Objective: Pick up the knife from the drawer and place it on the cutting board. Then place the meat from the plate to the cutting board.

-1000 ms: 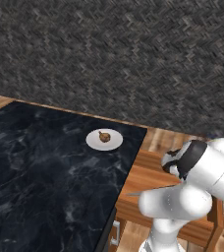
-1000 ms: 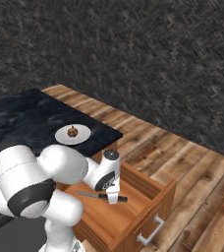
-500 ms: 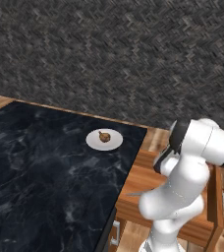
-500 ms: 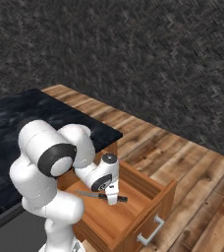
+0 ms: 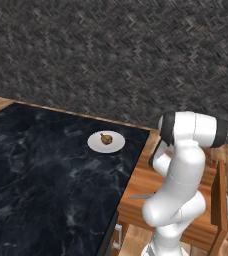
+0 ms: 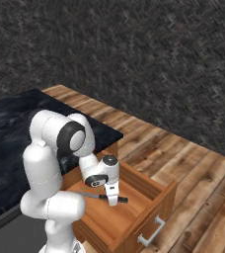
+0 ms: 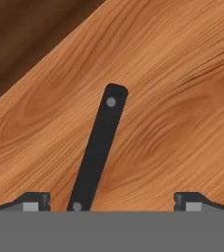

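Observation:
The reddish-brown drawer (image 6: 146, 200) stands pulled out beside the counter. The knife (image 6: 104, 196) lies flat on its floor, with its dark handle (image 7: 97, 145) between my fingertips in the hand view. My gripper (image 6: 113, 198) hangs low inside the drawer over the handle, open, its fingers (image 7: 34, 201) apart on either side with nothing gripped. In the left base view my arm hides the hand, and the blade tip (image 5: 135, 197) pokes out to its left. The meat (image 5: 106, 138) sits on the white plate (image 5: 97, 145) on the counter. The cutting board is out of view.
The black marble counter (image 5: 41, 175) stretches left of the drawer (image 5: 218, 200). A dark herringbone wall stands behind it, and wooden floor (image 6: 203, 168) lies to the right. The drawer's metal handle (image 6: 151, 232) sticks out at its front.
My upper arm has swung up and round above the drawer. The hand has stayed over the knife handle, a little lower, with the gripper still open.

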Available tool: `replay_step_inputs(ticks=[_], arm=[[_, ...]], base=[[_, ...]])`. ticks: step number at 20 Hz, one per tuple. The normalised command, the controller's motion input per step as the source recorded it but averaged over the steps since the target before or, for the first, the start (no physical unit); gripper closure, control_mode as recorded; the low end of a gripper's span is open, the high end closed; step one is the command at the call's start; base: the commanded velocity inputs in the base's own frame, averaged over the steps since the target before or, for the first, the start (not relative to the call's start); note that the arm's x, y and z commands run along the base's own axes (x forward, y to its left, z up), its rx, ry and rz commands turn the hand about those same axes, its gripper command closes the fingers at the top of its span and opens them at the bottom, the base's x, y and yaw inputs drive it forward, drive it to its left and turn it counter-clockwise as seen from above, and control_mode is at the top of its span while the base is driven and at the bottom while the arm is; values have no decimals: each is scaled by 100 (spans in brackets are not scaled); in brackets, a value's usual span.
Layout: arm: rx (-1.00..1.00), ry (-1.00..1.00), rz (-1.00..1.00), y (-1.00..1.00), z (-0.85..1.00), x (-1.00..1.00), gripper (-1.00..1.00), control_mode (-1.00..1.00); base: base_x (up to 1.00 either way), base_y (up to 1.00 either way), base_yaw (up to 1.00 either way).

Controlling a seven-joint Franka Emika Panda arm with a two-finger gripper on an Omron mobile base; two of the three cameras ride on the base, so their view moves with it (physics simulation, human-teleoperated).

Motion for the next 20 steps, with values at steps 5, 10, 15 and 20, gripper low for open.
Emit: replay_step_inputs(ticks=[5,10,15,20], arm=[[0,0,0,0,-24,5,-100,-100],[0,0,0,0,-28,0,-100,-100],[0,0,0,0,-22,4,-100,-100],[0,0,1,0,-7,13,-100,-100]], base=[[0,0,0],[0,0,0],[0,0,0],[0,0,0]])
